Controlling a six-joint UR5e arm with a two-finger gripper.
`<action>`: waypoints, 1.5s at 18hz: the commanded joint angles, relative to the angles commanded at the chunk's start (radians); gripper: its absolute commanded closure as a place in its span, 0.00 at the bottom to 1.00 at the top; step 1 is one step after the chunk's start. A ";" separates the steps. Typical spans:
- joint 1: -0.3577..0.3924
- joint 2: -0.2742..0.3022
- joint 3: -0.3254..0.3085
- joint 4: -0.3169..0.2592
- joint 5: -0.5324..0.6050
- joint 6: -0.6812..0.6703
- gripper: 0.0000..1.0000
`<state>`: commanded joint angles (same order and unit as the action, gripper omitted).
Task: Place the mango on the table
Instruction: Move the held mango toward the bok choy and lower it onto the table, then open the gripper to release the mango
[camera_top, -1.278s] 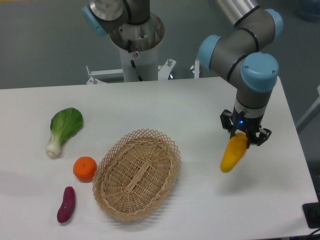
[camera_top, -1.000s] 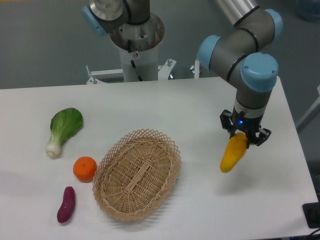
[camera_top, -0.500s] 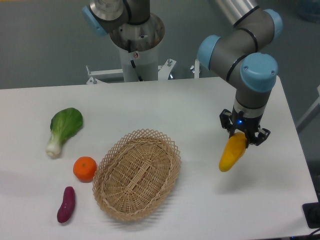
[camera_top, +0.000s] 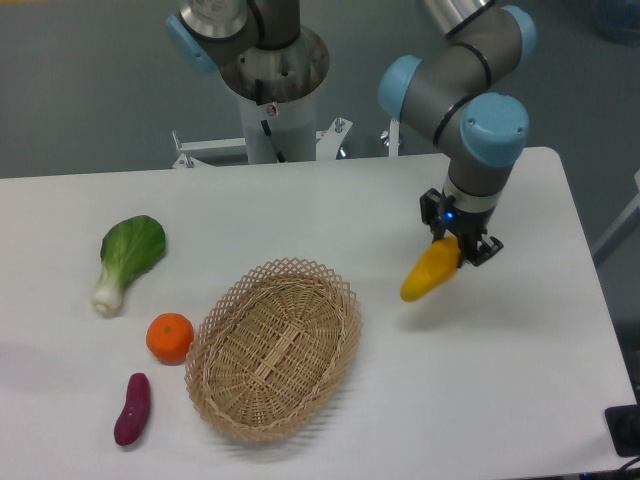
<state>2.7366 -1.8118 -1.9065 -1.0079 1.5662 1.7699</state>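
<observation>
We are carrying the mango (camera_top: 430, 270), jaws of the gripper (camera_top: 452, 247) clamping its orange end while the yellow end is hanging below-left over the table (camera_top: 520, 380), so next we are likely needing to lower and release.

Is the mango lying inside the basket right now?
No, the mango hangs from the shut hand to the right of the wicker basket, over the white table.

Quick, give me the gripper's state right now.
Gripper: closed on the mango, holding it by its upper end, with the fruit hanging tilted above the table, right of the wicker basket.
</observation>
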 joint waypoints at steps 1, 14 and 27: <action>-0.002 0.012 -0.023 0.009 0.000 0.028 0.71; -0.012 0.094 -0.178 0.022 0.009 0.198 0.39; -0.006 0.083 -0.108 0.020 -0.005 0.142 0.00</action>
<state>2.7305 -1.7288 -2.0142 -0.9879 1.5616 1.9115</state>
